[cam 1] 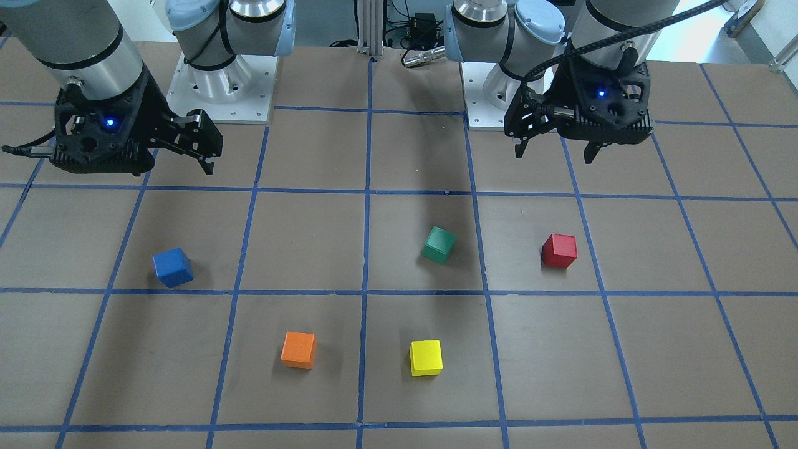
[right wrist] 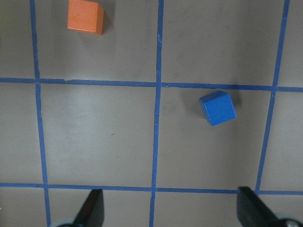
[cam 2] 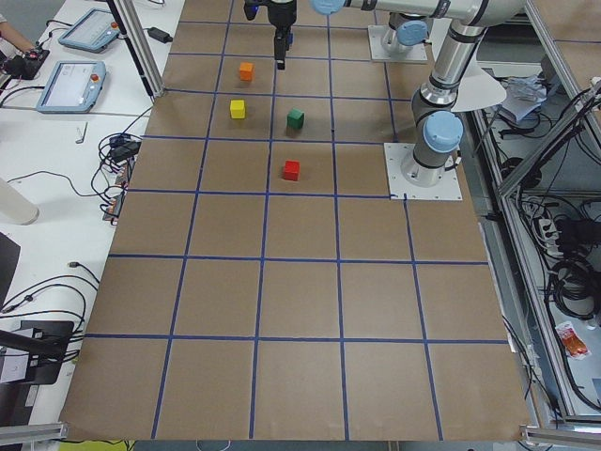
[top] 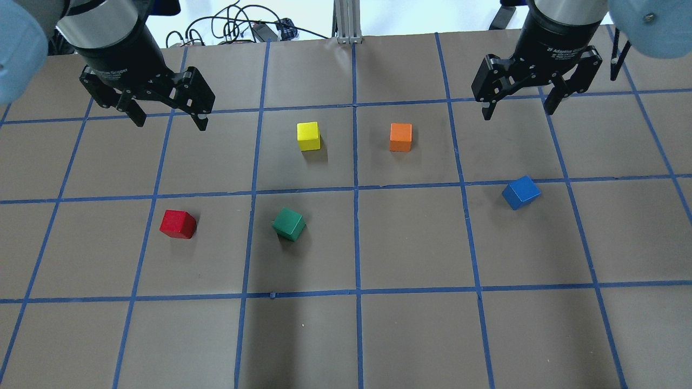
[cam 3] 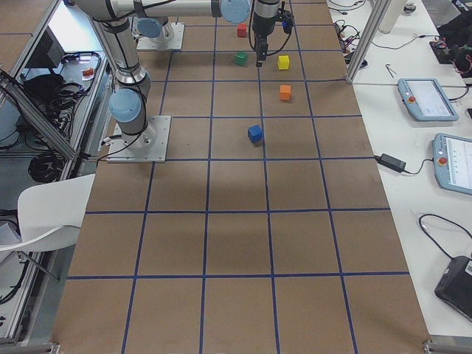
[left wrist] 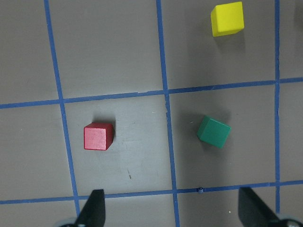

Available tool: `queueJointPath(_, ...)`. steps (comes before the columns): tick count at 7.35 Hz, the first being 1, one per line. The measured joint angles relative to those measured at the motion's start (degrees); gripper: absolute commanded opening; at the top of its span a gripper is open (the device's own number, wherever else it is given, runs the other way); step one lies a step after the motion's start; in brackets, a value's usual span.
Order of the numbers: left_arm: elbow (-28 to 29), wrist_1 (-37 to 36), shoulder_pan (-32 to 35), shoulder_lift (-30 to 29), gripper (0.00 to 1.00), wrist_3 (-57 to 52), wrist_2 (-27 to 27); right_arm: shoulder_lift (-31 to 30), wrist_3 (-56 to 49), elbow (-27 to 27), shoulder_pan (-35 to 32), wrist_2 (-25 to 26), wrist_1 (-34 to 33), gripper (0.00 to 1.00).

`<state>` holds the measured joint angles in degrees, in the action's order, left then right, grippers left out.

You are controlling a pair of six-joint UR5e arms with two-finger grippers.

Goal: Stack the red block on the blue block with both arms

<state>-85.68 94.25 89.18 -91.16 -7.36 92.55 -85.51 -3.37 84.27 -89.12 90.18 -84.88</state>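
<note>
Presently, both grippers hang above the table roughly level with the green block: the left gripper to its left, the right gripper to its right. Both sets of jaws stand wide apart and empty. This is judged a ready posture, each arm over its own block.

The red block lies flat, left of the green block and roughly level with it. The blue block lies well to its right, turned askew. Nothing is stacked yet.

Beyond the green block sit the yellow block and the orange block, neither a task item.

One red block, one blue block, three other cubes, two arms
</note>
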Motion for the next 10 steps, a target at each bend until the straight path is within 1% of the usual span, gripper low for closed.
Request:
queueJointPath(2,-4.2,-1.1,-6.2,-1.2,1.00,-7.0,-0.1,0.0,0.0,0.0,0.0,0.0,-0.1,1.00)
queueJointPath(3,-7.5,-3.9,-9.4,-1.9,1.00,-11.9,-0.1,0.0,0.0,0.0,0.0,0.0,-0.2,1.00)
queueJointPath(5,-15.3,-13.7,-13.0,-3.3,1.00,-19.2,-0.1,0.0,0.0,0.0,0.0,0.0,-0.2,1.00)
queueJointPath(7,-24.8,-28.3,-13.9,-5.6,1.00,-21.3,0.1,0.0,0.0,0.0,0.0,0.0,-0.2,1.00)
queueJointPath(8,-28.5,-33.9,-14.1,-6.6,1.00,-21.7,0.2,0.0,0.0,0.0,0.0,0.0,-0.2,1.00)
queueJointPath(9,-31.1,-37.8,-14.9,-7.4,1.00,-22.0,0.3,0.0,0.0,0.0,0.0,0.0,-0.2,1.00)
queueJointPath(10,-32.7,-40.1,-16.1,-8.4,1.00,-22.4,0.2,-0.1,0.0,0.0,0.0,0.0,-0.2,1.00)
